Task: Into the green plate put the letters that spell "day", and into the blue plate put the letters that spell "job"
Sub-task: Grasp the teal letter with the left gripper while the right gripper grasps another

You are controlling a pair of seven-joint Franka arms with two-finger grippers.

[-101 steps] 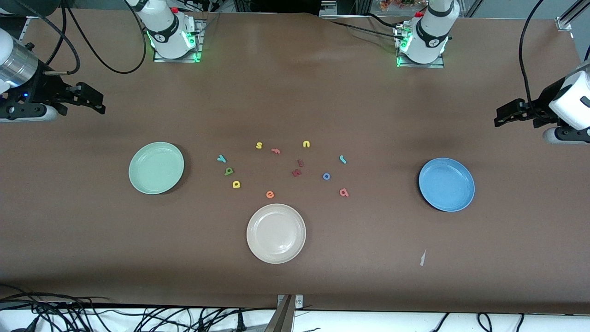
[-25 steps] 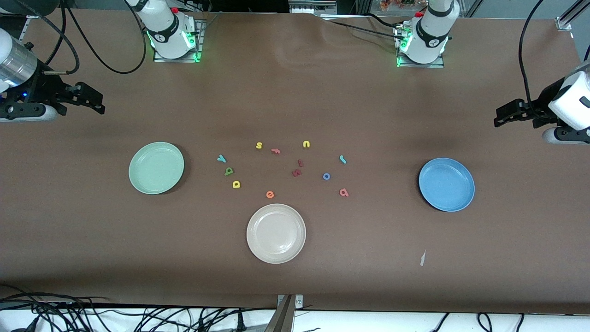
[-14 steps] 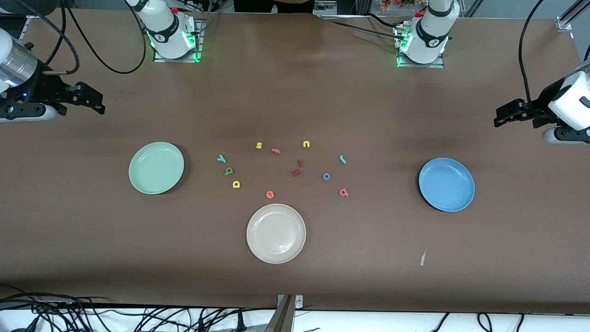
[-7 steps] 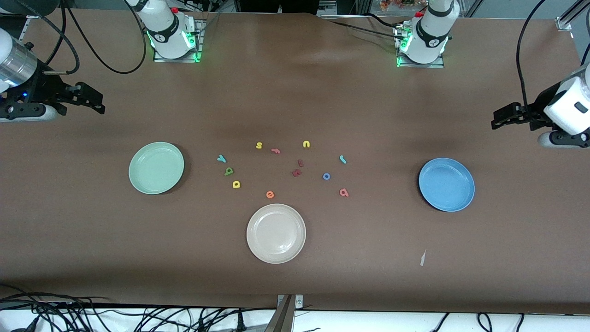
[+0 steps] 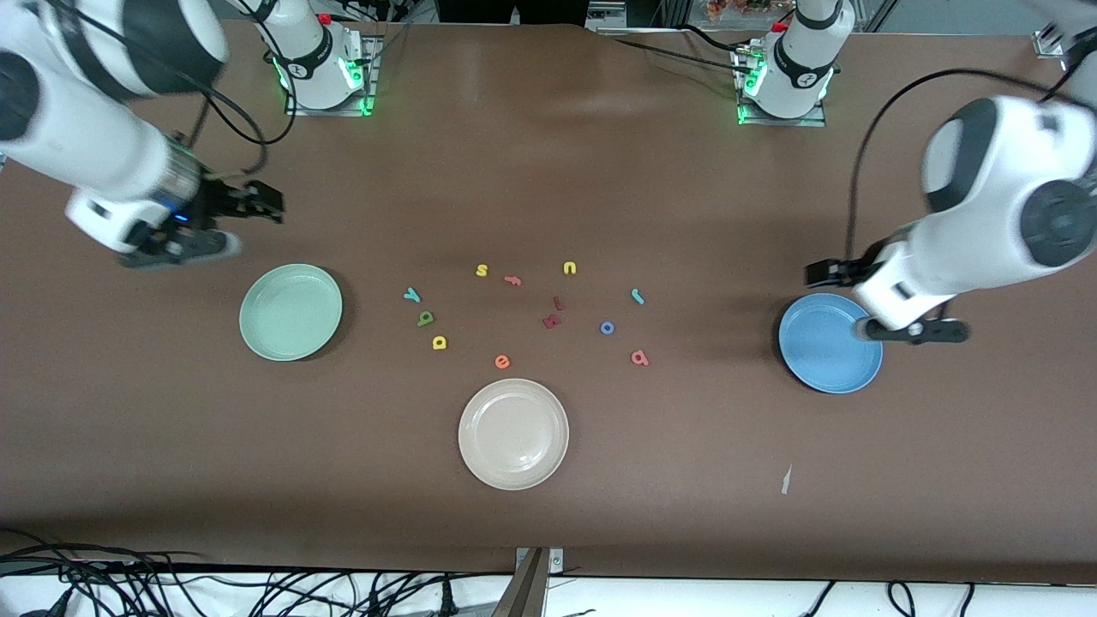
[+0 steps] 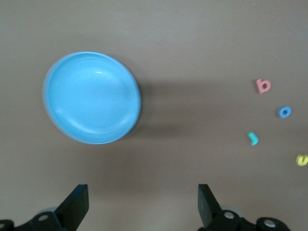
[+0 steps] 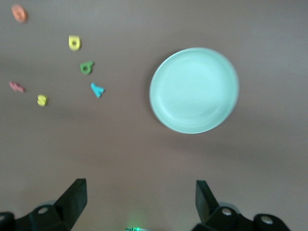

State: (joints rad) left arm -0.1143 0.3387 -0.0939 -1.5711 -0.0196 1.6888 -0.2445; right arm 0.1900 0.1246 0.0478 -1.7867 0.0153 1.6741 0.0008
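The green plate (image 5: 291,311) (image 7: 194,90) lies empty toward the right arm's end. Beside it lie the teal y (image 5: 412,296) (image 7: 97,89), green d (image 5: 425,319) (image 7: 86,67) and yellow a (image 5: 440,343) (image 7: 74,43). The blue plate (image 5: 823,353) (image 6: 91,97) lies empty toward the left arm's end, with the teal j (image 5: 638,296) (image 6: 252,138), blue o (image 5: 607,327) (image 6: 285,112) and salmon b (image 5: 639,357) (image 6: 263,86) lying toward the table's middle from it. My left gripper (image 5: 814,274) (image 6: 143,204) hangs open and empty over bare table by the blue plate's rim. My right gripper (image 5: 264,206) (image 7: 141,202) hangs open and empty over bare table by the green plate.
A cream-white plate (image 5: 512,434) lies nearer the front camera than the letters. Among the letters lie a yellow s (image 5: 482,270), a pinkish-red piece (image 5: 512,279), a yellow u (image 5: 570,268), an orange e (image 5: 502,362) and two dark red pieces (image 5: 554,314). A paper scrap (image 5: 785,480) lies near the front edge.
Both arms have swung in from the table's ends, the left gripper to the blue plate, the right gripper toward the green plate. Both stay open. No letter or plate has moved.
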